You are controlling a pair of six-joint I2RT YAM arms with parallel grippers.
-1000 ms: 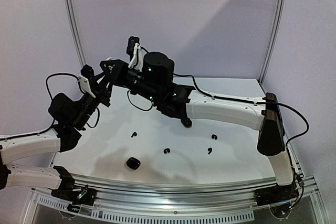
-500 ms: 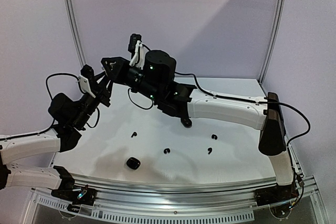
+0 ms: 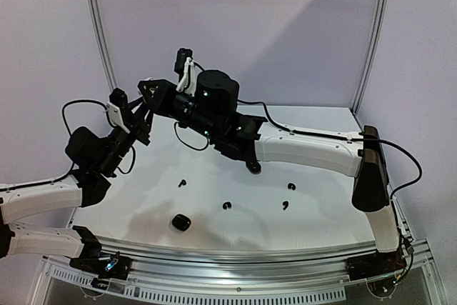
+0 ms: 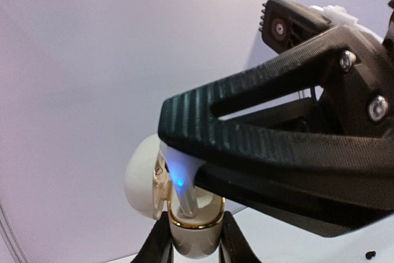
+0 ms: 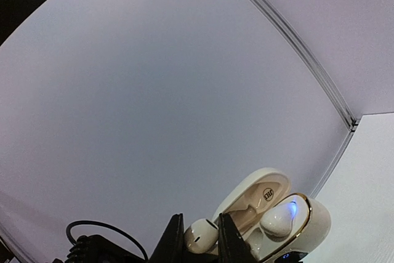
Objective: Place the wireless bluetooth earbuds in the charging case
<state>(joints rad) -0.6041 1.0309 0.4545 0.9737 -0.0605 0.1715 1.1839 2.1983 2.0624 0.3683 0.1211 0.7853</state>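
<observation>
Both grippers meet high above the table's left side. My left gripper is shut on a white charging case with a gold rim, its lid swung open. My right gripper is shut on a white earbud, whose stem reaches into the case under a blue glow. In the right wrist view a second white earbud sits in the case. Several small black hook-shaped earbuds lie on the white table.
A black oval case lies near the table's front edge. Another small black item lies under the right arm. Metal frame posts rise at the back corners.
</observation>
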